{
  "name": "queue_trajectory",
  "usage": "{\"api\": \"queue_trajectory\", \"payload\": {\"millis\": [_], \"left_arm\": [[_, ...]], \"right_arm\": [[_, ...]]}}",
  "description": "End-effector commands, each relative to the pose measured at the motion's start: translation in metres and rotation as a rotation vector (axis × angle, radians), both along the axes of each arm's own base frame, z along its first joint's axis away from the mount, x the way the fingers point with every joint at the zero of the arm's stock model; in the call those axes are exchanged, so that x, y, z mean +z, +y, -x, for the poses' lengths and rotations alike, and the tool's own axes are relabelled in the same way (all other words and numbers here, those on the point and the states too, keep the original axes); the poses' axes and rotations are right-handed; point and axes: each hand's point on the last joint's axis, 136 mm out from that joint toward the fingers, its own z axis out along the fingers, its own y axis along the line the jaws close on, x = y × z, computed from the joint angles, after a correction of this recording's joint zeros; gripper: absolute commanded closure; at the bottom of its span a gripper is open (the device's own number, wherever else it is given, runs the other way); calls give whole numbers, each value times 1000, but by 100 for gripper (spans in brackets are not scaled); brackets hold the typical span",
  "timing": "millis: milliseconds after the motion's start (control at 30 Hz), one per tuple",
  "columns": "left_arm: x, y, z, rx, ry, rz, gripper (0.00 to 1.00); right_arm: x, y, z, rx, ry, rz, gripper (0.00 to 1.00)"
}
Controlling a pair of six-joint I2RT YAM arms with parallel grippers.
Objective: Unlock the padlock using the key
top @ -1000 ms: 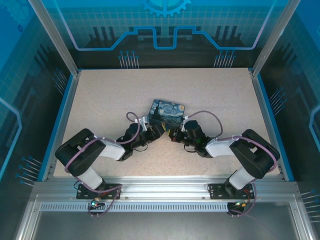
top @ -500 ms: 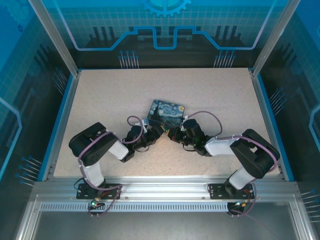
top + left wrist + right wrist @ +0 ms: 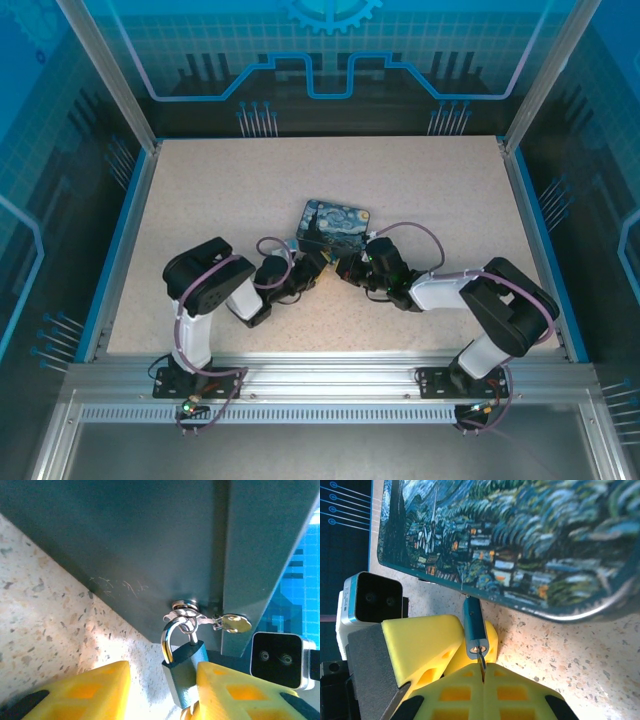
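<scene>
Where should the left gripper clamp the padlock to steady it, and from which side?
Probably the padlock by its dark body, across its flat faces, coming from the side away from the tin. The thin shackle is round and threaded through the tin's hasp, a poor hold; keep the keyhole end clear.

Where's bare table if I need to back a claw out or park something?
Free: the wide strip between the tin and the back wall, and both far corners beside the side rails. Crowded: the tin's near edge, where the left claw and right claw meet.
</scene>
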Motion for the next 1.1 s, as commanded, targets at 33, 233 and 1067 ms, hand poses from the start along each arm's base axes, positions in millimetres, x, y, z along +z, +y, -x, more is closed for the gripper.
{"api": "queue_trajectory", "payload": {"millis": [33, 233, 1067], "left_arm": [[6, -5, -10, 12, -17, 33, 61], [8, -8, -13, 9, -16, 47, 63], [14, -7, -15, 20, -31, 55, 99]], "right_arm": [[12, 14, -3, 25, -13, -43, 100], [14, 16, -4, 24, -12, -49, 100], [19, -1, 3, 18, -64, 0, 70]]}}
